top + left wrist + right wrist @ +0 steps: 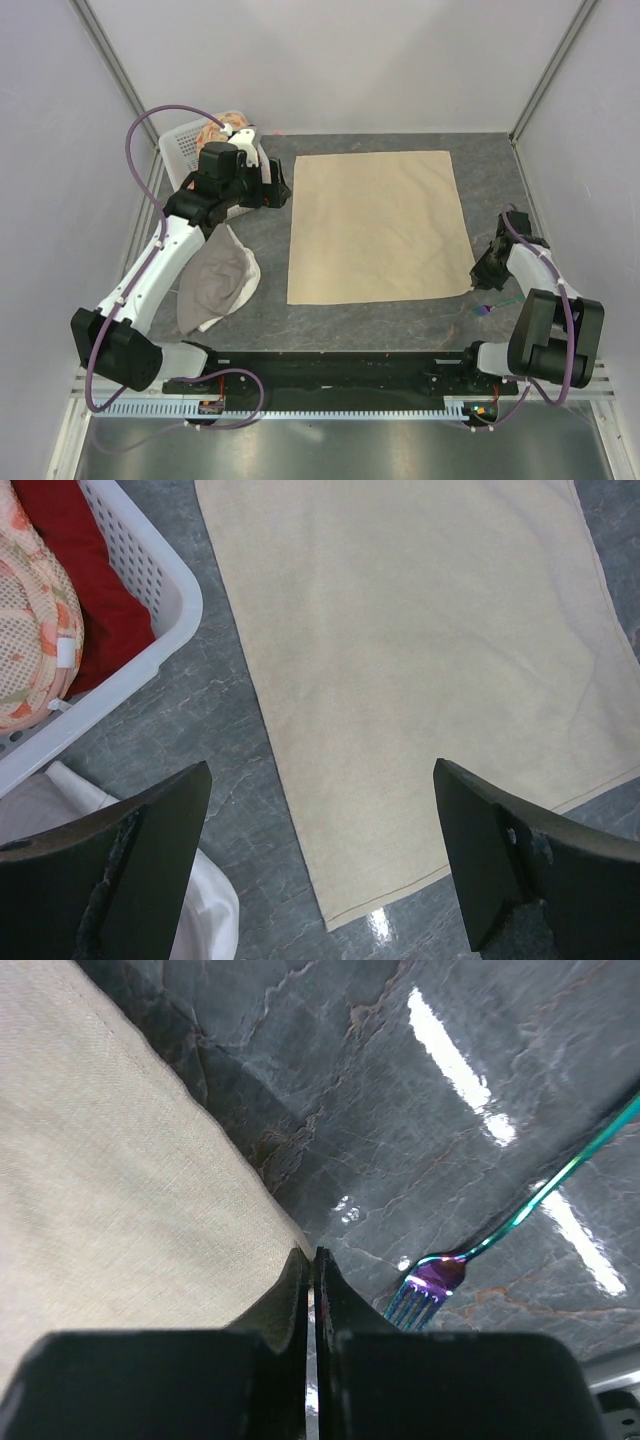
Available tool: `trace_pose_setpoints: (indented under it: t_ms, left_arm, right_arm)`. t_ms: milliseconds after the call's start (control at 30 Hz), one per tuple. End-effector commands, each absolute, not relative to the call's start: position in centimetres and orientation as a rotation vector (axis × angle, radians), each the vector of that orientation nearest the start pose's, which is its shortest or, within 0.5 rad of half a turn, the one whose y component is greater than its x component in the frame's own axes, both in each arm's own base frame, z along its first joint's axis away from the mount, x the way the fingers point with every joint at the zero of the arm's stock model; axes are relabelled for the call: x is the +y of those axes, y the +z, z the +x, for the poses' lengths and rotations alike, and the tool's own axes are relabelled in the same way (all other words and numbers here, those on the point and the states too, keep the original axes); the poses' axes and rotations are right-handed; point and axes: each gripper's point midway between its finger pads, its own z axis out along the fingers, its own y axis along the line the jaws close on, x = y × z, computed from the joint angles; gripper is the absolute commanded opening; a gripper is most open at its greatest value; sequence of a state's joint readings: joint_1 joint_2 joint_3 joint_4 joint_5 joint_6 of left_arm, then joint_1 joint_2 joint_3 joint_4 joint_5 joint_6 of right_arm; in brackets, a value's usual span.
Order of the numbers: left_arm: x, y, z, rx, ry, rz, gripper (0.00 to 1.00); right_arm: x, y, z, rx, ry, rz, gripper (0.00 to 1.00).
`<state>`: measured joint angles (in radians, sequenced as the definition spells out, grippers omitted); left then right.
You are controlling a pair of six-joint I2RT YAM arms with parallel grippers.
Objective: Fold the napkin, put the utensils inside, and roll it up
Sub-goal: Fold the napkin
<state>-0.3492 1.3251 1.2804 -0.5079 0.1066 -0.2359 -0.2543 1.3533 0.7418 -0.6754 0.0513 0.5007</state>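
Right tool [312, 1255] clenched at napkin [100, 1160] corner.
Left tool [320, 770] spread wide above the cloth; fork [445, 1270] lies nearby on surface [400, 1080].

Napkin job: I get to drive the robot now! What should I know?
Left gripper: jaws wide open, holding nothing, by the napkin's far left edge.
Right gripper: jaws shut, seemingly pinching the napkin's near right corner.
The napkin lies flat, unfolded on the table; the fork lies on the table beside that corner.
Done: nothing yet. Left: fold, add fork, roll.
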Motion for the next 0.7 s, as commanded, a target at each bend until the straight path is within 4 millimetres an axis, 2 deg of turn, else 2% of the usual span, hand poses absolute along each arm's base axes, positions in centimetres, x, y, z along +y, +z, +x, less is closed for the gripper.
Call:
trace_pose_setpoints:
  t_ms: [0,167,333,433,467,533,567,633,667]
  left_arm:
    - [-16.0,27.8,35.8,2.075,-0.452,0.206,1.00]
    - [-16.0,28.2,35.7,2.064,-0.455,0.207,1.00]
    - [-16.1,28.4,35.6,2.061,-0.466,0.207,1.00]
    - [-16.2,28.2,35.5,2.066,-0.472,0.207,1.00]
    - [-16.2,28.3,35.5,2.063,-0.476,0.209,1.00]
    - [-16.4,28.2,35.4,2.069,-0.489,0.211,1.00]
    - [-16.5,28.2,35.5,2.068,-0.491,0.210,1.00]
    - [-16.6,28.1,35.5,2.070,-0.498,0.210,1.00]
    - [-16.5,28.2,35.5,2.068,-0.497,0.209,1.00]
  right_arm:
    - [-6.9,6.4,24.4,2.511,-0.093,1.088,0.00]
    - [-9.5,7.6,23.2,2.463,-0.191,1.151,0.00]
    - [-10.6,9.0,23.1,2.416,-0.209,1.157,0.00]
    - [-10.1,10.1,24.5,2.399,-0.131,1.119,0.00]
    - [-10.0,10.9,25.6,2.375,-0.089,1.100,0.00]
    - [-8.9,11.1,27.1,2.364,-0.002,1.102,0.00]
    - [-8.0,11.8,28.7,2.349,0.026,1.052,0.00]
    - [-6.4,11.3,30.5,2.376,0.035,1.008,0.00]
    - [-4.0,12.0,32.6,2.369,0.079,0.932,0.00]
